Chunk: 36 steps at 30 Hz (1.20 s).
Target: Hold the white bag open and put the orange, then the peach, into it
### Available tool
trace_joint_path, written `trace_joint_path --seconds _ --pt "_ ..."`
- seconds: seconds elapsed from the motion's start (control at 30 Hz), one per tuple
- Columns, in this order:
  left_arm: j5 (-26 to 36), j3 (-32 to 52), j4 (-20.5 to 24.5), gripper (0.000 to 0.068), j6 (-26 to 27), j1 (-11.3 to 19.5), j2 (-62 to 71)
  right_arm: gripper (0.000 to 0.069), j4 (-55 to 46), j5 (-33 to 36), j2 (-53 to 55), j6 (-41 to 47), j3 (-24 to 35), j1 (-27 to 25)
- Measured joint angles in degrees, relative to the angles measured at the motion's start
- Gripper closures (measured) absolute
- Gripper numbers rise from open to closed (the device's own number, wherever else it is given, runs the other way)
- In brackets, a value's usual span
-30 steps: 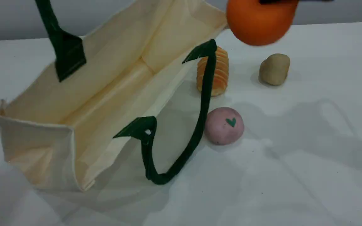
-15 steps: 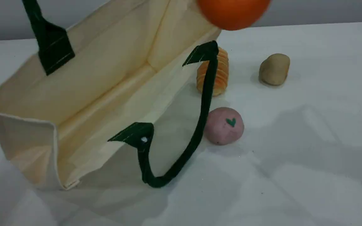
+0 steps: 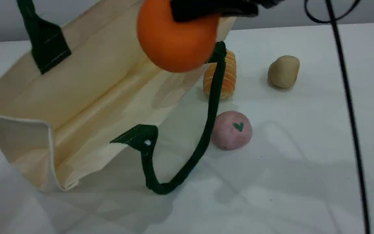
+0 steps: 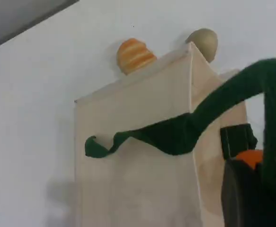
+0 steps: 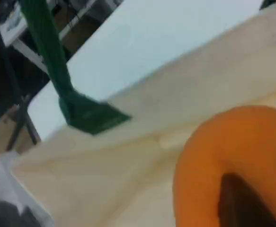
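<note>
right gripper (image 3: 213,9) has the orange (image 3: 174,42) clamped right over the open white bag (image 3: 86,94), left gripper's (image 4: 251,198) pinching its green handle (image 4: 232,99) up

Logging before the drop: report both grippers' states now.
Left gripper: shut on the dark green strap handle of the cream-white canvas bag.
Right gripper: shut on the bright orange toy fruit.

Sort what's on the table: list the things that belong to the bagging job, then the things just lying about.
Part of the job:
- white bag, lifted open by its green handle
- orange, held in the right claw over the bag
- peach, on the table beside the bag

Just lying about:
- ribbed orange bread roll
- beige potato-like lump
</note>
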Motion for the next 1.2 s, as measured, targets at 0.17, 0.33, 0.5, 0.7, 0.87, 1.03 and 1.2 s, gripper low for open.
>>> trace_joint_path --seconds 0.17,0.33,0.5,0.7,0.87,1.03,1.2 --pt "0.0 0.0 0.0 0.0626 0.0 0.0 0.0 0.0645 0.89 0.5 3.19 0.07 -3.36 2.02" --pt "0.0 0.0 0.0 0.0626 -0.17 0.0 0.05 0.0645 0.69 -1.51 8.16 -0.04 -5.81 5.56" --pt "0.0 0.0 0.0 0.0626 -0.22 0.0 0.05 0.0645 0.46 -4.12 13.31 -0.04 -9.5 8.47" --pt "0.0 0.0 -0.15 0.0626 -1.0 0.0 0.05 0.0645 0.71 -8.32 17.9 0.02 -15.01 11.36" --pt "0.0 0.0 -0.15 0.0626 -1.0 0.0 0.05 0.0645 0.71 -14.54 19.94 0.02 -17.83 12.45" --pt "0.0 0.0 -0.71 0.0626 -1.0 0.0 0.05 0.0643 0.61 -14.92 20.63 -0.04 -18.24 13.08" --pt "0.0 0.0 -1.5 0.0626 -1.0 0.0 0.05 0.0546 0.55 -14.14 20.63 -0.04 -18.24 13.03"
